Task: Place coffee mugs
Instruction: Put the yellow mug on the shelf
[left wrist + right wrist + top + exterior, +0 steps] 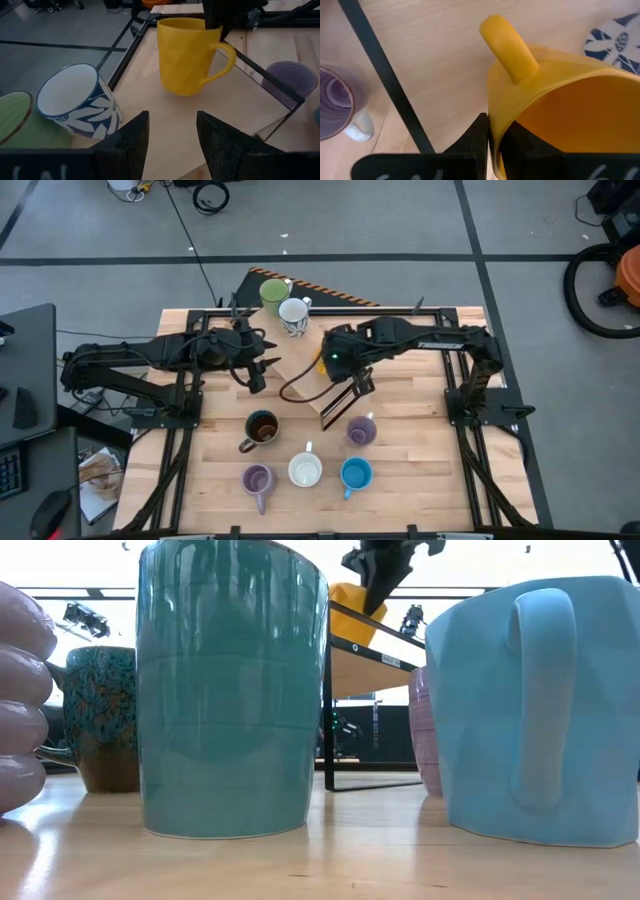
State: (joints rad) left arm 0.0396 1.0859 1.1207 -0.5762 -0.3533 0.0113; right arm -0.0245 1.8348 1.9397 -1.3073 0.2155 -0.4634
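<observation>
One glossy yellow-orange ceramic mug with a loop handle (189, 55) hangs just above the raised wooden shelf with a black metal frame (303, 378), pinched by its rim wall in the right gripper (492, 137), whose fingers are clenched one inside and one outside the wall beside the handle. It looks rigid, slick and breakable, so the rim pinch needs a firm hold and a gentle set-down. Right arm reaches in from the right with its wrist bent down over the shelf; left gripper (172, 137) waits spread apart near the white mug with dark blue leaf pattern (77, 102) and the green mug (273, 291).
</observation>
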